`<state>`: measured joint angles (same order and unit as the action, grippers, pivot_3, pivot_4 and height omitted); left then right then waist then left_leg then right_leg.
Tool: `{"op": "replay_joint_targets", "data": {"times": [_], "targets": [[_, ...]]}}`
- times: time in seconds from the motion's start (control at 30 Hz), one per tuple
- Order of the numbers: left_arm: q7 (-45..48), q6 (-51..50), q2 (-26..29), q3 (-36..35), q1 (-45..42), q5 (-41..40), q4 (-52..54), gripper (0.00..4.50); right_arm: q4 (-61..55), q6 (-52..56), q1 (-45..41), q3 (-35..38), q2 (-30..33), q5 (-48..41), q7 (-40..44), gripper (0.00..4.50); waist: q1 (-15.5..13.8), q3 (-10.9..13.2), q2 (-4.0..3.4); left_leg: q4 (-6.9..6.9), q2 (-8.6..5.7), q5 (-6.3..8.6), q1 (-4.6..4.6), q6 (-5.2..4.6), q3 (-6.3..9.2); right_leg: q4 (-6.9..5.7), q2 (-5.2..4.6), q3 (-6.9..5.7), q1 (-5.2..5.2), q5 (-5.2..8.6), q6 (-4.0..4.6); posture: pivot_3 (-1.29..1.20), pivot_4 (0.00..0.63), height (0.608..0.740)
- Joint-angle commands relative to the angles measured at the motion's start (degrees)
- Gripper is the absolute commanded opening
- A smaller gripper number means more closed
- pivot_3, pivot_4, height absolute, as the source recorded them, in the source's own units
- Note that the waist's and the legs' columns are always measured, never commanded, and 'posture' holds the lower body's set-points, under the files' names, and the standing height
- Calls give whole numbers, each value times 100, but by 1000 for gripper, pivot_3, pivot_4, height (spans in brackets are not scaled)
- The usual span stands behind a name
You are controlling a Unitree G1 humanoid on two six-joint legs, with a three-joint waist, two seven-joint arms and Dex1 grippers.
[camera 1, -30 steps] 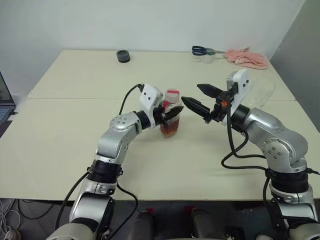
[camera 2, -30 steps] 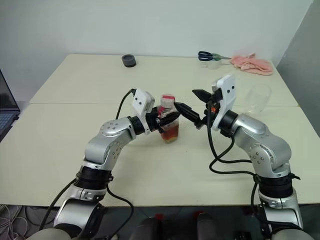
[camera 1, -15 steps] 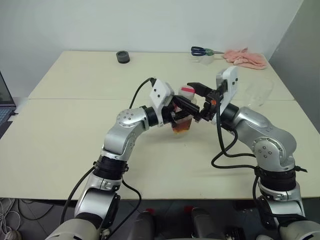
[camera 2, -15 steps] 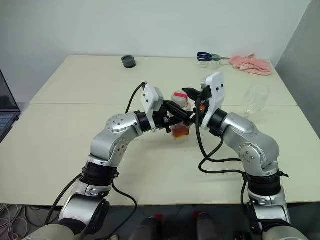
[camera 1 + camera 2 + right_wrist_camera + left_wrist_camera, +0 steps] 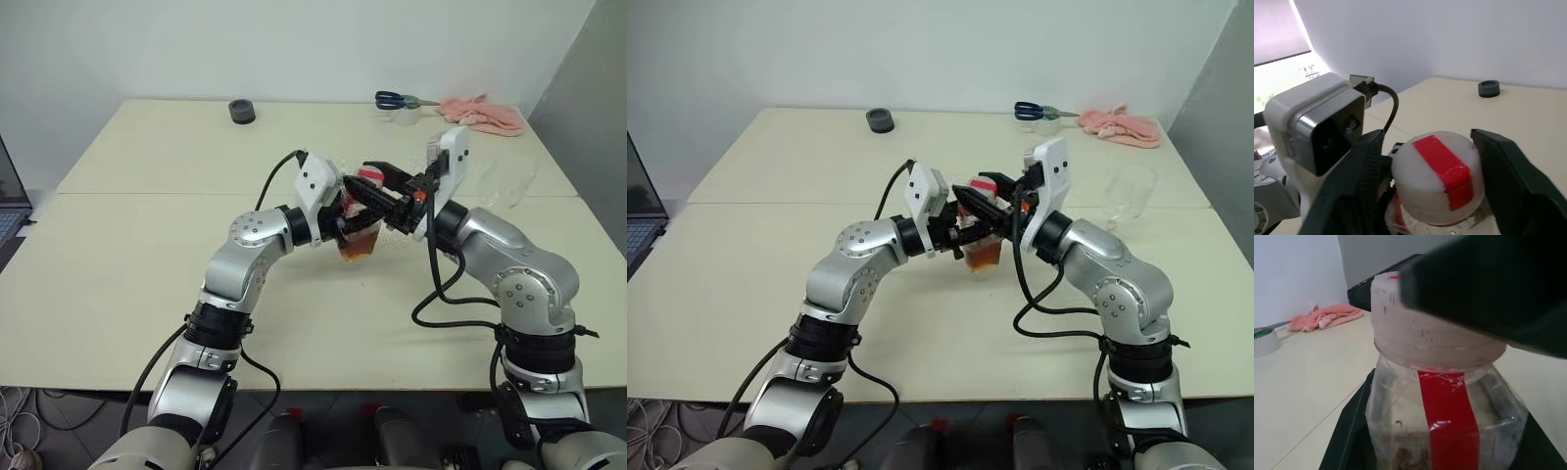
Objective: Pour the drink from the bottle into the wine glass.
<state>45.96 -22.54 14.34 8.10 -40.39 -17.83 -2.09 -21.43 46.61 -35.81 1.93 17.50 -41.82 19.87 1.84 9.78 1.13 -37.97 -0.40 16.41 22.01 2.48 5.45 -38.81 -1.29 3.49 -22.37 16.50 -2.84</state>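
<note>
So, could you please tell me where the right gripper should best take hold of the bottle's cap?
Probably on the cap's round side wall, from above and the right: the left gripper already clamps the bottle body, leaving the cap exposed between the right gripper's fingers.

The bottle (image 5: 1444, 426) is clear, glossy plastic, slightly crinkled, with a shiny red tape strip down its side; its cap (image 5: 1437, 176) looks matt whitish with a red patch. The table (image 5: 127, 264) is smooth, matt cream laminate. The wine glass (image 5: 1130, 193) is clear and glossy. The cloth (image 5: 482, 113) is soft pink fabric. The fingers (image 5: 1508, 181) are matt black plastic.
</note>
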Motion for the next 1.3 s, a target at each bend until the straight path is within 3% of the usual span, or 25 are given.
{"op": "replay_joint_targets", "data": {"times": [0.03, 0.23, 0.4, 0.57, 0.77, 0.9, 1.03, 1.13, 1.3], "targets": [[-28, 109, -9, -95, -65, -68, 224, 1845, -278, -69, -38, 86, 2, -140, 110, 2013, 2, 1, -1, 0, 0, 0, 0, 0, 1, 0, 0, 0, 0, 0, 0, 0, 150, 740], [-3, -126, -45, -132, -80, -254, 417, 1845, -227, 7, -171, 27, 286, -307, 677, 2013, 0, 2, -3, 0, 0, 0, 0, 0, 0, 0, 2, 0, -1, 0, 0, 0, 150, 740], [204, -670, 121, -138, -31, -629, 1035, 1845, 301, 139, -798, -127, 816, -867, 2510, 2013, 12, 14, -17, 0, -2, 0, 1, -1, -3, 2, 1, 1, 0, 0, 0, 0, 150, 740], [295, -1083, 384, -207, 6, -969, 1498, 1845, 1415, 40, -1651, -615, 1052, -662, 4345, 2013, 29, 30, -32, 1, -3, 0, -7, -1, -9, 2, 15, 0, 1, 1, 1, 0, 150, 740], [208, -1310, 481, -209, 83, -1137, 1815, 1845, 2714, -561, -2257, -965, 1042, 205, 5339, 2013, 39, 43, -32, 0, 0, 0, -11, -1, -7, -5, 12, -1, 2, 1, 1, 0, 150, 740], [171, -1240, 487, -194, 150, -1090, 1796, 1845, 2701, -214, -2210, -560, 1414, 153, 5248, 3199, -6, 55, -30, -2, 5, 0, -5, -1, -2, -1, -6, 1, 1, 0, 2, 0, 150, 740], [87, -1072, 410, -200, 136, -993, 1624, 1845, 1670, 636, -1484, 154, 2052, -365, 4731, 4481, -75, 58, -28, -4, -6, -1, 27, 1, 17, 23, -28, -18, -3, 0, 2, 0, 150, 740], [59, -970, 382, -201, 106, -968, 1509, 1845, 750, 1311, -893, 925, 2114, -972, 3682, 4481, -104, 58, -28, -11, -10, -12, 77, 21, 32, 28, -42, -45, -36, -1, 3, 0, 150, 740], [28, -858, 285, -194, 15, -910, 1314, 1845, -990, 1556, -101, 1555, 1234, -1371, 1183, 4481, -21, 58, -27, -10, 1, -15, 99, 24, 14, -13, -44, -38, -90, -1, 4, 0, 150, 740]]}}
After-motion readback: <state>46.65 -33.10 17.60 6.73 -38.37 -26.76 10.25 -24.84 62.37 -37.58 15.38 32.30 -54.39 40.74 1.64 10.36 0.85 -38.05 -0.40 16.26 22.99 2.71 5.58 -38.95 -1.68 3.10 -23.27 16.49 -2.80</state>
